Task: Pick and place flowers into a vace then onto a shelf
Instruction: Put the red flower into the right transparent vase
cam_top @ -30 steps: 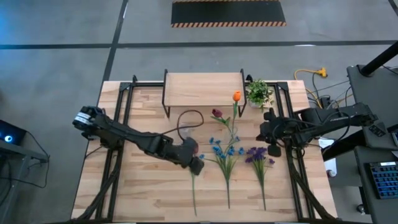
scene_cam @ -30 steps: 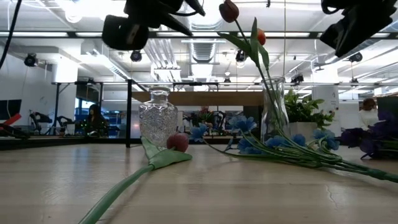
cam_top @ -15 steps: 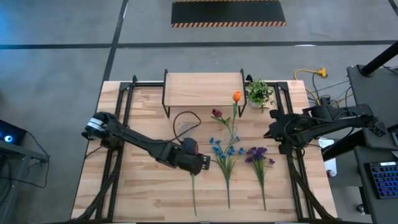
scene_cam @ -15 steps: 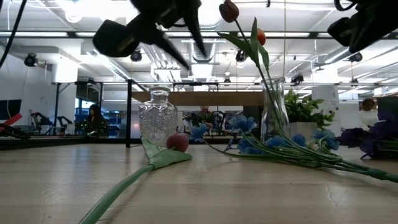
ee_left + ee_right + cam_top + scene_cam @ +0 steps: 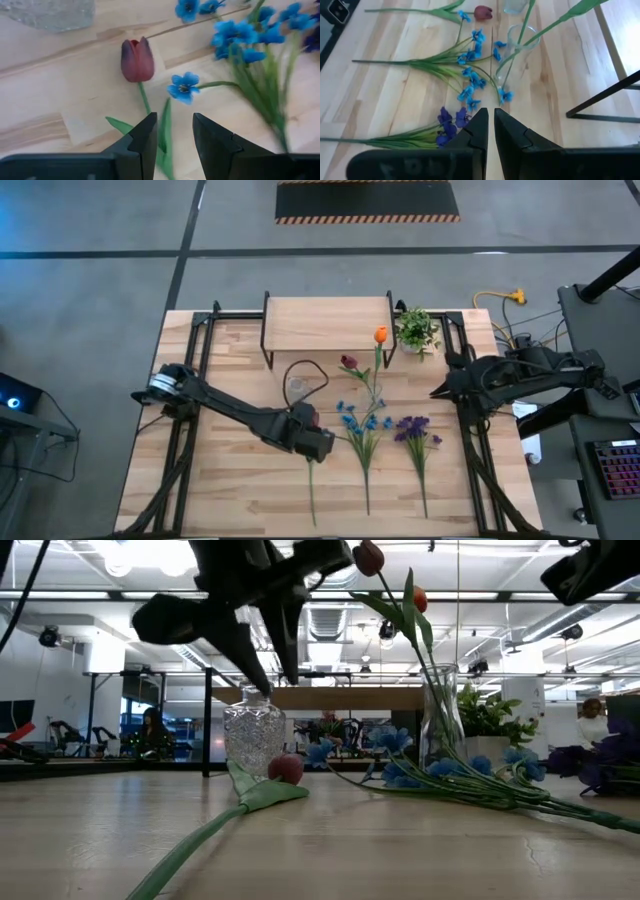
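I can read no text, label, brand or number anywhere in my views; the table, the arms and the room behind show no legible marking; the only sign-like thing I see is the black floor mat (image 5: 367,201) with its striped hazard edging, and it bears no words.

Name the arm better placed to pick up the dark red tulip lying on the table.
Left. Its gripper hangs open directly over the dark red tulip, fingers straddling the stem. The right gripper sits away at the table's right edge.
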You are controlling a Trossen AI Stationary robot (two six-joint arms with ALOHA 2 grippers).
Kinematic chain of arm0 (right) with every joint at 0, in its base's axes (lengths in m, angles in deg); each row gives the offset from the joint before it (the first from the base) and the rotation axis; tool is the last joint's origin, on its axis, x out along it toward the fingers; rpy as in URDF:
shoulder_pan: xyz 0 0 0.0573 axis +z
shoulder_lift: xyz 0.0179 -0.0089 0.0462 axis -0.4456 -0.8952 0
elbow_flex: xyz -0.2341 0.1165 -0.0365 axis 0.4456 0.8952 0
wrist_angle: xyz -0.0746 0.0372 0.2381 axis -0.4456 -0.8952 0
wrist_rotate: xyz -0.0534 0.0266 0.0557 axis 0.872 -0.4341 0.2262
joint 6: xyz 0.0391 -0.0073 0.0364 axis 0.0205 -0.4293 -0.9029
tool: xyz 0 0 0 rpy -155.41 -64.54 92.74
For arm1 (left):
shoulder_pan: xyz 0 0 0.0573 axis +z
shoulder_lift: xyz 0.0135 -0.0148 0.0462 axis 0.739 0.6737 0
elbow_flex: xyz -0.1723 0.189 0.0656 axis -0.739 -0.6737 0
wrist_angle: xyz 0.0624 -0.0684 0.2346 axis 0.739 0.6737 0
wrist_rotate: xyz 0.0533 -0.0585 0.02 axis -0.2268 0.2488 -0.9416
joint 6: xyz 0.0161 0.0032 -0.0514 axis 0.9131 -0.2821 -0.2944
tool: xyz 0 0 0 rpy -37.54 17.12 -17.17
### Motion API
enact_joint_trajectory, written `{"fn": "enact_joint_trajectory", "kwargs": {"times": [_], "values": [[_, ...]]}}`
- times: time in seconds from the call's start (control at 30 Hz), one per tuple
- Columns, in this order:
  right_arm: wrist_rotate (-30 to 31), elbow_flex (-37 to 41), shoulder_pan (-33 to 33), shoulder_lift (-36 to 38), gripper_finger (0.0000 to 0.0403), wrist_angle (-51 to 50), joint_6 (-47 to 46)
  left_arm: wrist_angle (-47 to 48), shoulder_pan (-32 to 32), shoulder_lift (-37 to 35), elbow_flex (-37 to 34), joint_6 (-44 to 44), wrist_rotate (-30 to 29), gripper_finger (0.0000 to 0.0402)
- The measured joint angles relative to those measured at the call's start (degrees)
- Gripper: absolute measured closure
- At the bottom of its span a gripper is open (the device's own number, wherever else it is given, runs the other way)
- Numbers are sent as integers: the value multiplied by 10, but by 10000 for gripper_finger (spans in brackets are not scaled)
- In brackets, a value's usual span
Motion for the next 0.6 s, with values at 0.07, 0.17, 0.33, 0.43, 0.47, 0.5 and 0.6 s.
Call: {"fn": "enact_joint_trajectory", "kwargs": {"times": [0.07,0.17,0.33,0.43,0.47,0.5,0.6], "values": [[0,0,0,5,380,0,0,-1,1,3,-1,8,0,295],[-1,0,0,8,380,0,3,-2,2,8,-2,10,0,295],[-1,0,0,6,380,1,14,-2,7,15,-14,16,0,295],[-1,0,0,6,380,1,19,-3,10,19,-18,27,0,295],[0,0,0,6,380,1,19,-4,12,22,-19,30,0,295],[0,0,0,7,380,1,19,-5,13,26,-19,31,0,295],[0,0,0,8,380,1,19,-9,18,33,-21,40,4,295]]}}
